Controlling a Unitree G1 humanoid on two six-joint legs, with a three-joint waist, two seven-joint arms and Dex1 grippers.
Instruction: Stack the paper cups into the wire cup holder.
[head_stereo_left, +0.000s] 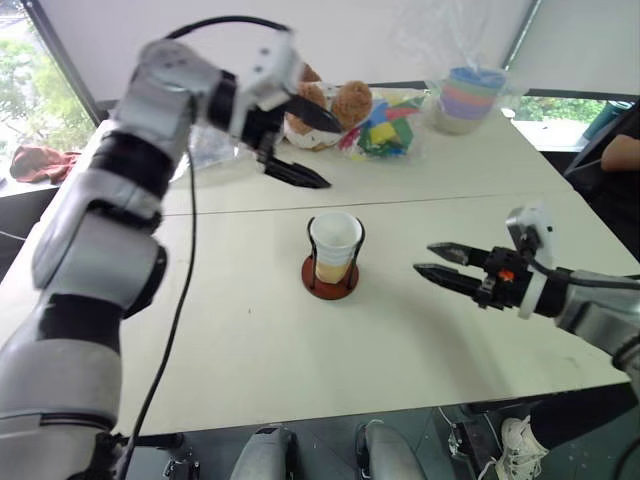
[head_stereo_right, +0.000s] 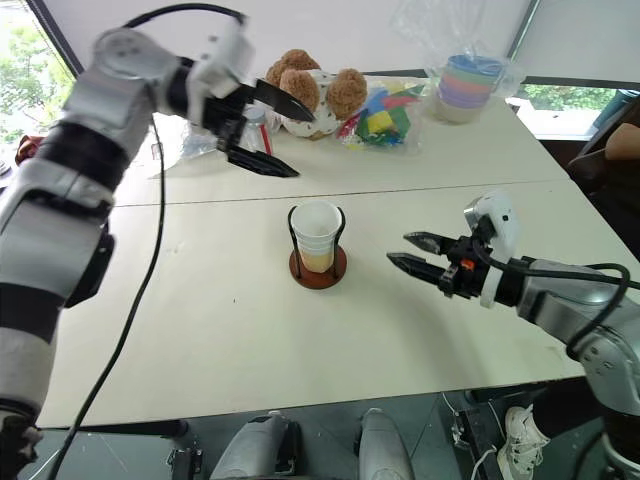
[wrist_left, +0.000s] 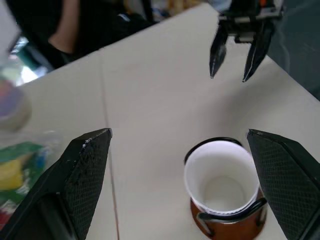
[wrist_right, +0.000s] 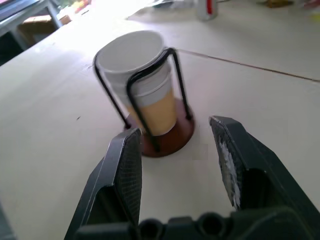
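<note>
The paper cups (head_stereo_left: 335, 247) are seen nested inside the wire cup holder (head_stereo_left: 331, 262); stacking seems done. The left tool (head_stereo_left: 296, 143) is spread wide and empty, the right tool (head_stereo_left: 440, 262) half-spread and empty.

Daylight, bright and even; source is the windows behind the table (head_stereo_left: 250, 330), which are blown out to white at the far edge. Shadows on the tabletop are soft and faint. The left arm (head_stereo_left: 150, 130) is motion-blurred in both head views. Left wrist view: the near fingers (wrist_left: 82, 175) are in focus. Right wrist view: strong glare across the far tabletop.
</note>
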